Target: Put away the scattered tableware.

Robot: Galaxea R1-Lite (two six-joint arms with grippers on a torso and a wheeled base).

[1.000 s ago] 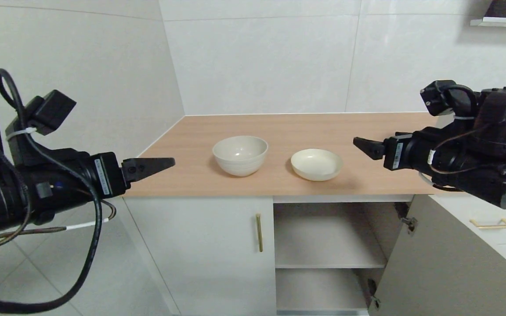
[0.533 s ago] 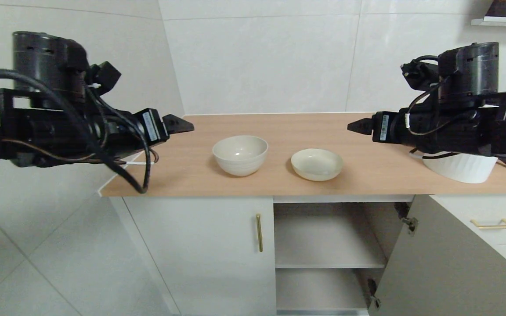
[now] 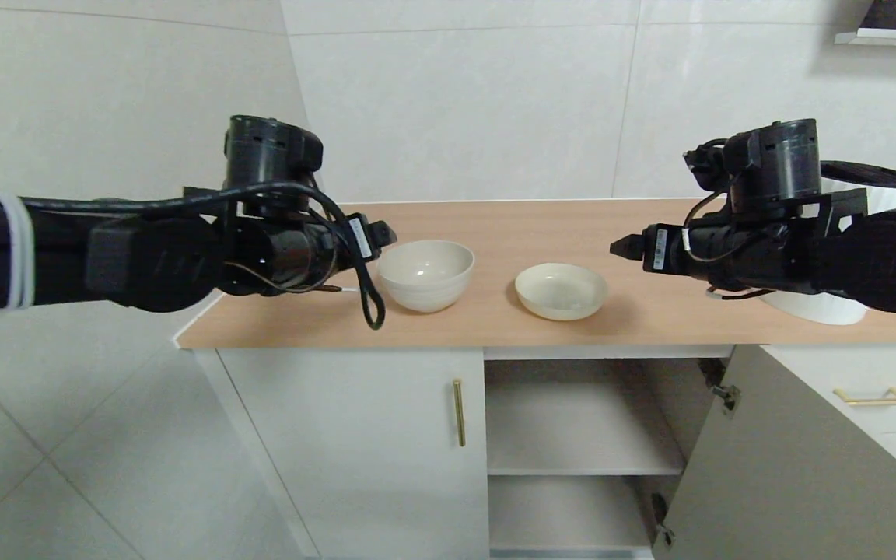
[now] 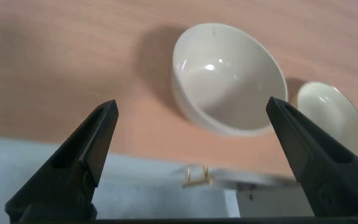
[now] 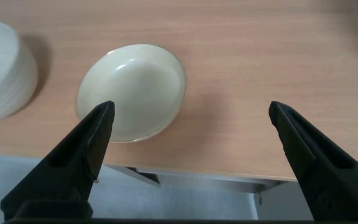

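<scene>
Two cream pieces stand on the wooden counter [image 3: 650, 225]: a deep bowl [image 3: 425, 274] on the left and a shallow dish [image 3: 561, 290] to its right. My left gripper [image 3: 382, 233] hovers just left of the deep bowl, well above its rim, open and holding nothing. In the left wrist view the bowl [image 4: 229, 87] lies between its spread fingers [image 4: 89, 155], with the dish [image 4: 331, 121] beyond. My right gripper [image 3: 623, 246] hangs just right of the dish, open and empty. Its wrist view shows the dish [image 5: 132, 90] below and the bowl [image 5: 5, 68] at the edge.
A white ribbed container [image 3: 821, 307] stands on the counter behind my right arm. Below the counter the cabinet [image 3: 580, 420] stands open with two bare shelves, its door [image 3: 767, 467] swung out to the right. The left cabinet door with a brass handle [image 3: 458, 412] is closed.
Both arms have swung inward over the counter. The left gripper came beside the deep bowl, the right one toward the shallow dish. Bowl and dish have not moved.
</scene>
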